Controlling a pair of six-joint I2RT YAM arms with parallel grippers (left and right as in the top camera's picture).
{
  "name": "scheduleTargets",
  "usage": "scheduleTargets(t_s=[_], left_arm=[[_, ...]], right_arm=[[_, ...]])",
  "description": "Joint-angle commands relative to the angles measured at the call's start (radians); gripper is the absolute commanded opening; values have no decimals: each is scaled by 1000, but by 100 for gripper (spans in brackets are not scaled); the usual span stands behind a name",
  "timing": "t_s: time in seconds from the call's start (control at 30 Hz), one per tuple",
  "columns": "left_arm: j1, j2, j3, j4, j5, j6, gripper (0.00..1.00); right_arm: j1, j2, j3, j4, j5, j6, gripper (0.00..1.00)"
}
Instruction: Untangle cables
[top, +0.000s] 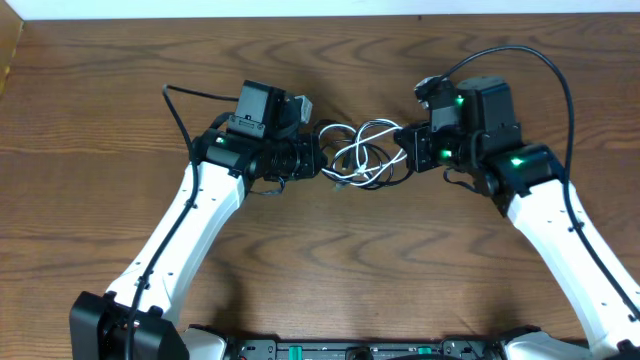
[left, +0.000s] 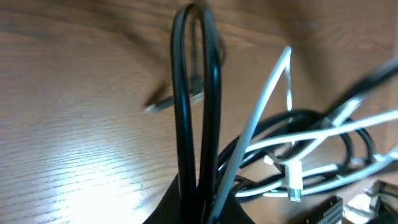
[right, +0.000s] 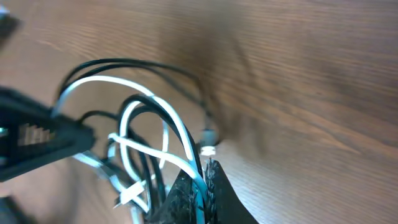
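Clamping cables (top: 362, 155) from both sides: our left gripper (top: 322, 162) pinches black cable (left: 181, 93), right gripper (top: 402, 153) pinches white cable (right: 124, 79) with black; we judge nothing separated yet.

No text, label, brand, number or sign is legible in any view, whether on the cables (top: 347, 156), the robot arms (top: 190, 215) or the wooden table (top: 100, 130).
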Motion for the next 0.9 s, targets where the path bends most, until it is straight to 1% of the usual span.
scheduleTargets(t_s=[0.0, 0.13, 0.23, 0.3, 0.33, 0.37, 0.43, 0.57, 0.63, 0.7, 0.73, 0.8, 0.87], left_arm=[[13, 0, 6, -17, -138, -40, 8], [13, 0, 6, -18, -154, -40, 7], [13, 0, 6, -17, -161, -40, 8], [13, 0, 6, -18, -161, -40, 7], [13, 0, 6, -18, -160, -40, 7], [13, 0, 6, -20, -160, -40, 7], [13, 0, 6, -21, -160, -40, 7], [13, 0, 6, -16, -159, -40, 7], [13, 0, 6, -9, -158, -40, 8], [13, 0, 6, 0, -147, -35, 8], [13, 0, 6, 5, -138, -31, 7], [13, 0, 6, 18, -104, -13, 7], [13, 0, 6, 34, -41, 22, 7]], right_arm=[[-47, -37, 3, 1, -142, -42, 1], [-60, -37, 3, -10, -288, -74, 1], [-94, -39, 3, 26, -397, -73, 1], [-130, -39, 3, 64, -454, -36, 1], [-152, -39, 3, 80, -459, 8, 1], [-180, -38, 3, 93, -448, 65, 2], [-217, -37, 3, 92, -394, 116, 3], [-224, -20, 3, -27, -186, 111, 6], [-196, 2, 3, -109, -142, 68, 7], [-165, 30, 3, -162, -139, 10, 12], [-146, 49, 3, -183, -139, -23, 17], [-116, 79, 3, -197, -143, -53, 23], [-96, 97, 3, -183, -174, -66, 35]])
